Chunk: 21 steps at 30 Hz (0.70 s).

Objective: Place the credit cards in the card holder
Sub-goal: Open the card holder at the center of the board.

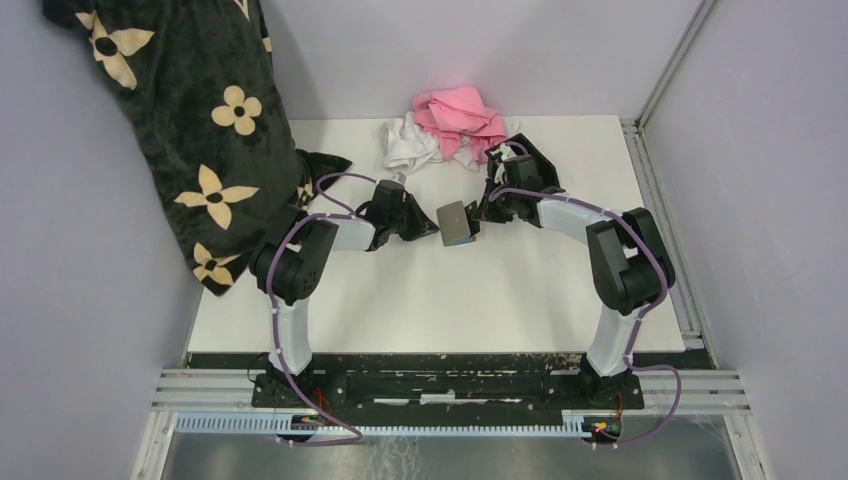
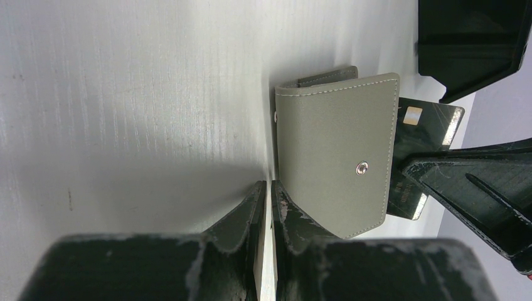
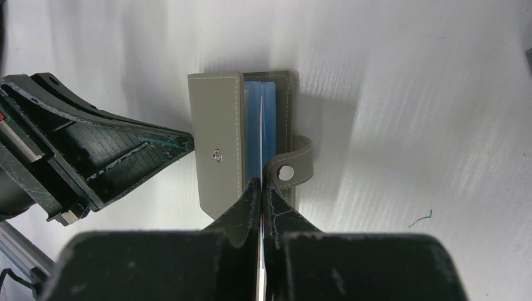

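Roughly midway: your left tool [image 2: 271,191] pinches the grey folding card holder [image 2: 339,157] over the tabletop [image 2: 125,94]. Your right tool [image 3: 261,188] is clamped on one credit card [image 3: 260,135], partly slotted in. It looks not yet seated. Other cards unseen.

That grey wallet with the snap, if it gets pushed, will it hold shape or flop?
The grey wallet probably flexes: its stitched covers gape around the blue pockets. Its snap strap hangs unfastened, so it may splay open. It looks light and could slide on the smooth table.
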{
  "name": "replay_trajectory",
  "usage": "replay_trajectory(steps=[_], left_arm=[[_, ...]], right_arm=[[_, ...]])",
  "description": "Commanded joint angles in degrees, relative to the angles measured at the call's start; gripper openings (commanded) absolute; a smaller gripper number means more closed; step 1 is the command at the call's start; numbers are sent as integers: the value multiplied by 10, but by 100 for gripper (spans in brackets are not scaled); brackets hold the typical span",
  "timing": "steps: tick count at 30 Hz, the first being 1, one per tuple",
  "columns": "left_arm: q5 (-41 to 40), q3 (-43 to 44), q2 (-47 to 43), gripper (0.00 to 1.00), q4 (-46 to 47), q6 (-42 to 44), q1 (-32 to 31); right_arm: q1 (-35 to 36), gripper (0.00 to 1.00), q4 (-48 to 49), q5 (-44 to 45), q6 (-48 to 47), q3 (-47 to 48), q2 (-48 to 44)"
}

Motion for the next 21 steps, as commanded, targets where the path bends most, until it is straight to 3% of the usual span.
replay_trajectory(steps=[1,21], left_arm=[[-34,-14,38,16,-91,5,-1],[-29,-11,44,16,-84,2,-8]], right_arm=[[-5,1,10,12,-8,2,-11],[-7,1,68,-35,36,-17,11]])
